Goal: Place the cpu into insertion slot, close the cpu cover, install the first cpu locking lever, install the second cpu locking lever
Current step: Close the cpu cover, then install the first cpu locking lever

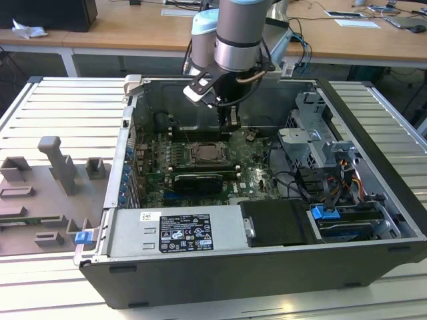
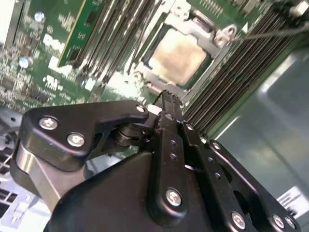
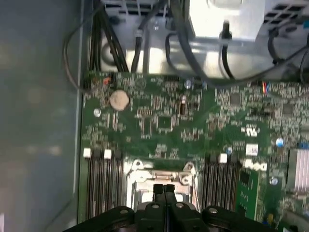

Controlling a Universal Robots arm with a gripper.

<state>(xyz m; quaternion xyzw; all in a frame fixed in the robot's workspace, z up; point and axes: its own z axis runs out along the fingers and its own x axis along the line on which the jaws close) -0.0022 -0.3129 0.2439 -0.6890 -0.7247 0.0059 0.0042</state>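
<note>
The cpu [image 2: 178, 55] lies flat in the insertion slot [image 1: 205, 154] on the green board, its pale beige top showing. The silver cpu cover [image 2: 205, 35] frames it and looks lowered over it. A thin metal lever rod [image 2: 270, 33] runs out from one socket corner. My gripper [image 1: 231, 129] hangs inside the open case, just behind the socket towards the exterior view's right. Its black fingertips [image 3: 158, 189] are pressed together, shut with nothing between them. In the second wrist view the tips [image 2: 166, 98] appear right at the edge of the socket frame [image 3: 159, 177].
Long black memory slots [image 3: 101, 179] flank the socket on both sides. A black card [image 1: 198, 181] stands in front of it. The power supply [image 1: 177, 233], drive cage [image 1: 313, 143] and loose cables [image 1: 333, 180] crowd the case. A grey fixture plate [image 1: 47, 187] lies outside.
</note>
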